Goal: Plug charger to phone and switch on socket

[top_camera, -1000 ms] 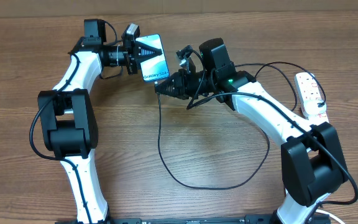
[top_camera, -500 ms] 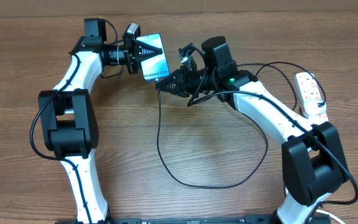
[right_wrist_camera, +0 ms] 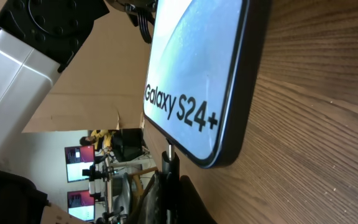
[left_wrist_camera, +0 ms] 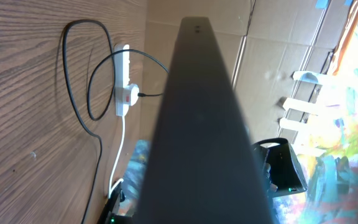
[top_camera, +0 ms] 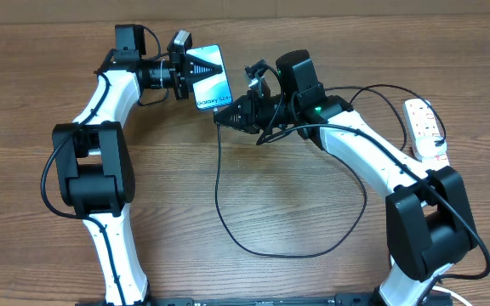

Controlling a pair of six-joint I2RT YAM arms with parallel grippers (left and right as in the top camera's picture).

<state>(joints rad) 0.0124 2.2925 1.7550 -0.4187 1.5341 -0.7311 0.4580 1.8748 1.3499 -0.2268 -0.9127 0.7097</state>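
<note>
Now nearer slim blue-screened phone (top_camera: 213, 85) clamped in left end effector (top_camera: 211, 68): thin black charger plug (right_wrist_camera: 169, 163), pinched by right end effector (top_camera: 220, 120); seating unconfirmed.

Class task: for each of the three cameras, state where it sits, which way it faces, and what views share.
Overhead: above the wooden table, facing down; both white-and-black arms show.
Left wrist: sights along the edge-on slim blue-screened smartphone toward the white power strip; right arm shows.
Right wrist: low over the table, facing the smartphone's screen; right gripper pinches the black charger plug.
Shared: the smartphone.
</note>
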